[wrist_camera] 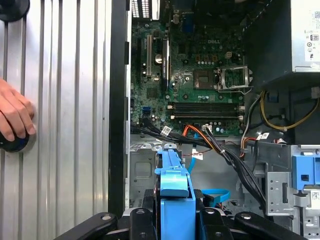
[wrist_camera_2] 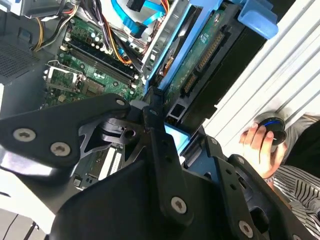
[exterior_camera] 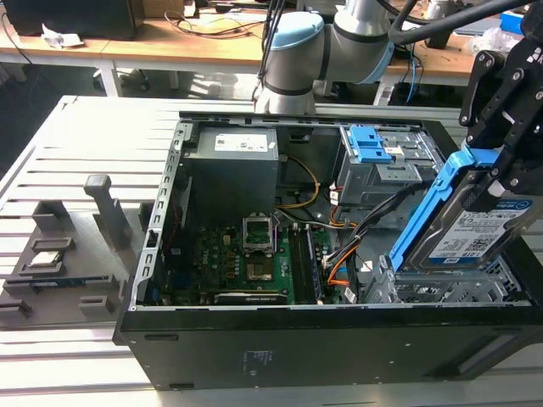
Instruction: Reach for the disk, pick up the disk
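The disk (exterior_camera: pixel 475 236), a silver-grey hard drive with a white-and-blue label in a bright blue rail frame, stands tilted above the metal drive cage (exterior_camera: pixel 441 288) at the exterior view's right. My black gripper (exterior_camera: pixel 502 165) is shut on its upper end. Both wrist views have the jaws on either side of the blue frame. The second wrist view has the disk (wrist_camera_2: pixel 200 57) edge-on, with its green board showing beyond the gripper (wrist_camera_2: pixel 182 141). The blue rail of the disk (wrist_camera: pixel 174 172) runs out from between the fingers of the gripper (wrist_camera: pixel 175 217) in the first wrist view.
The open black computer case (exterior_camera: pixel 254 352) holds a motherboard (exterior_camera: pixel 254 259), a grey power supply (exterior_camera: pixel 233 170), cable bundles and an upper bay with a blue clip (exterior_camera: pixel 366 142). A grey fixture (exterior_camera: pixel 64 254) lies at the left. A person's hand (wrist_camera: pixel 14 116) rests on the slatted table (wrist_camera: pixel 65 125).
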{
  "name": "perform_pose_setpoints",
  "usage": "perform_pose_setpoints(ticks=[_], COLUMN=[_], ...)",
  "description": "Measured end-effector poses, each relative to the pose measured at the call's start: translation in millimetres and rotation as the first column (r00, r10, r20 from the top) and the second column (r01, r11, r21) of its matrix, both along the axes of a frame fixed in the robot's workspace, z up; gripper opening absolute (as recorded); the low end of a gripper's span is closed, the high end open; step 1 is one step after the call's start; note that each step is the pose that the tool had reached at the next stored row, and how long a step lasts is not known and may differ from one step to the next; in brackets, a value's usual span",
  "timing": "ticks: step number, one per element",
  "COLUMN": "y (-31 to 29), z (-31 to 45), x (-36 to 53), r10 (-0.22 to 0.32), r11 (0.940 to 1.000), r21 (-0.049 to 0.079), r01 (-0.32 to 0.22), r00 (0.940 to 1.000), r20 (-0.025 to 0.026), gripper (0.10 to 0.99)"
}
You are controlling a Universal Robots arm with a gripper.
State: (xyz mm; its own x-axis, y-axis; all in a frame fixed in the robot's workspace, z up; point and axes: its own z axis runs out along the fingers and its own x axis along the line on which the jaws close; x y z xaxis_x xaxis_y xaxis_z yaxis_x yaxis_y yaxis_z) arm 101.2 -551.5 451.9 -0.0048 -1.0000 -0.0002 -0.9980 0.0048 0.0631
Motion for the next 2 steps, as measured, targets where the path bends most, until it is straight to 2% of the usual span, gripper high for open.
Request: perform_pose_setpoints(ticks=[2], y=[0.0], z=[0.0], x=[0.0], r10=[0.0], r11=[1.0], r21=[0.0], r01=[0.0], r00=[1.0], r20=[0.0], gripper=[0.365])
